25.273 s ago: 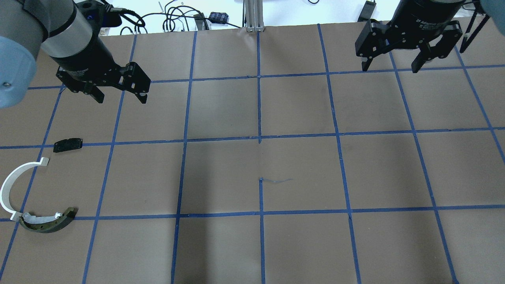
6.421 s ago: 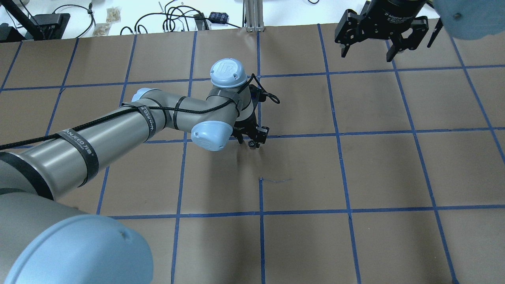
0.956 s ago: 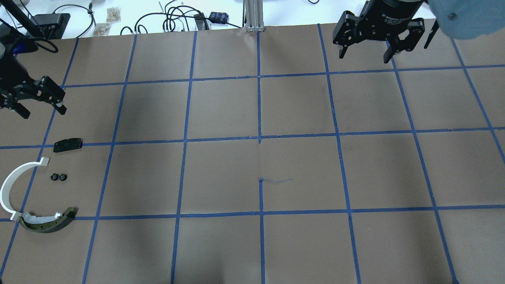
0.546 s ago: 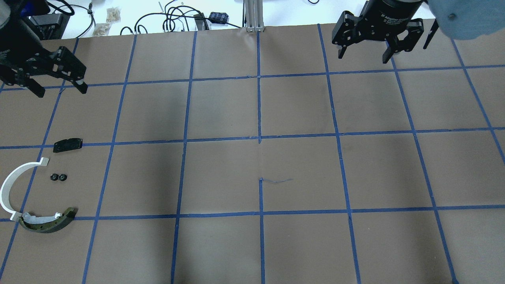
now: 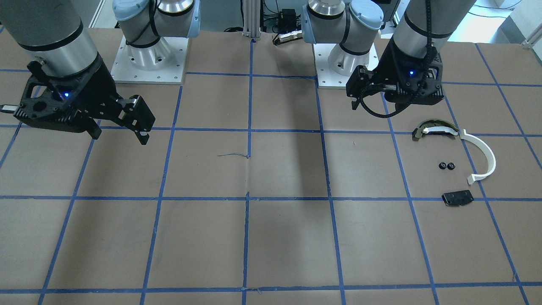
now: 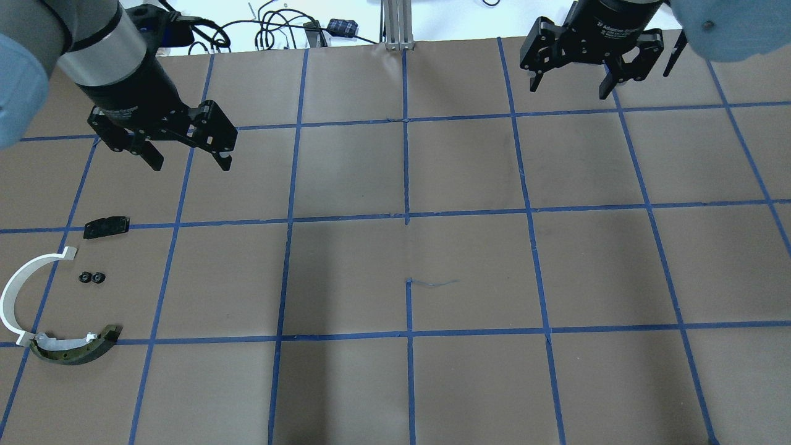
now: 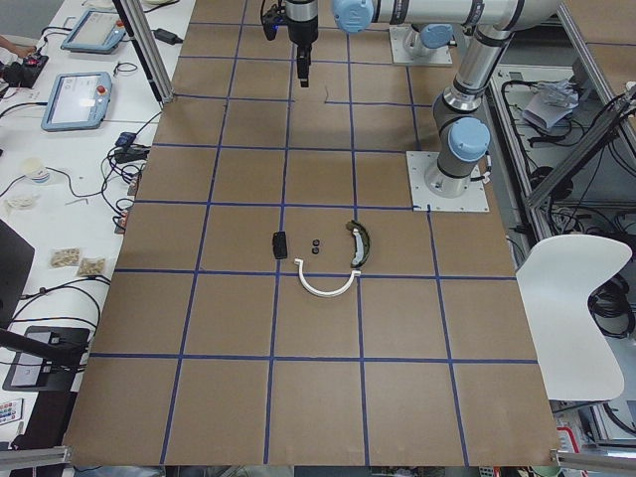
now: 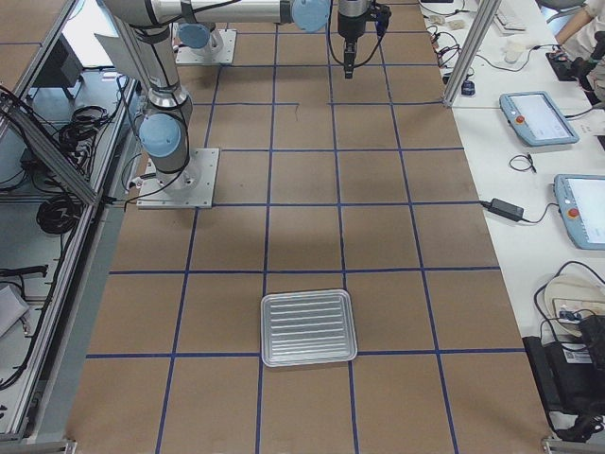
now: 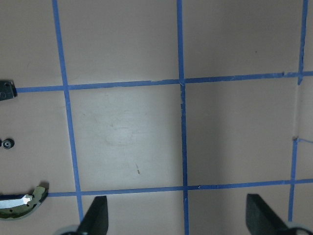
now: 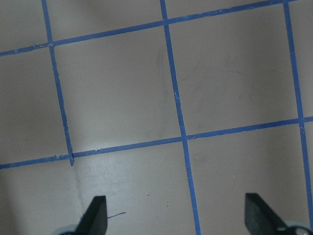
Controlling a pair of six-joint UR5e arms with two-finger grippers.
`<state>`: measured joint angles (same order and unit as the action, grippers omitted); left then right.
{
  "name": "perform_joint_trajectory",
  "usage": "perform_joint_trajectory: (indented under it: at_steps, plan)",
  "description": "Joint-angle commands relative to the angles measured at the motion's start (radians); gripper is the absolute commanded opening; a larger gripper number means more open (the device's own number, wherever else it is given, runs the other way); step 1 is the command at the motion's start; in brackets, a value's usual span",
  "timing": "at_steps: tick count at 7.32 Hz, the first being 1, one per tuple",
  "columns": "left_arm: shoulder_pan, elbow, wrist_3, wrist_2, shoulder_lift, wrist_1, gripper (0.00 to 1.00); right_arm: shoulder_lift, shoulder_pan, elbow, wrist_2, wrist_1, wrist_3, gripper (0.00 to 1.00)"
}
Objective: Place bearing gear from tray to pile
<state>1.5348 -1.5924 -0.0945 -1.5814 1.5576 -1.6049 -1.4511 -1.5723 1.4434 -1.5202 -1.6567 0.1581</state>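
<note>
— What is my left gripper doing?

— Your left gripper [image 6: 190,162] hangs above the table [image 6: 469,383] with its jaws spread wide and nothing between them. In your wrist camera both fingertips [image 9: 95,218] show over bare brown paper crossed by blue tape lines [image 6: 406,167].

— And the bearing gear?

— You have two bearing gears [image 6: 91,277]. They are small, black and round, and they lie side by side on the paper inside the pile [image 7: 328,294]. From that gripper they sit back toward the robot's base and off to its left. Nearest your gripper is the flat black plate [image 6: 106,227]. The gears come next, close to the plate but apart from it. The white half-ring arc [image 5: 491,159] curves round their outer side, with its open side toward them. Farthest back is the dark curved piece [image 6: 74,352] with its cream strip, and its end meets the arc's end.

— How much room do I have?

— To your gripper's right you have open paper all the way across to the right gripper [image 6: 568,89]. That one is also spread wide and empty, up by the table's far edge, where cables [image 6: 272,28] lie beyond the paper. On the left, the table runs on well past the pile. The tray [image 8: 309,327], ribbed metal, lies flat toward the right end, well apart from both grippers.
</note>
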Motion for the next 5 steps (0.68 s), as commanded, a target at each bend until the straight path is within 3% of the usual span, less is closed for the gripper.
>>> perform_joint_trajectory:
  at_steps: [1, 5]
  plan:
    - [0.01, -0.043, -0.005, -0.002, -0.004, 0.078, 1.0, 0.0, 0.0, -0.001, 0.0, 0.0, 0.0, 1.0]
    - [0.005, -0.044, -0.014, -0.006, -0.013, 0.076, 1.0, 0.0, 0.0, 0.0, 0.0, 0.0, 0.0, 1.0]
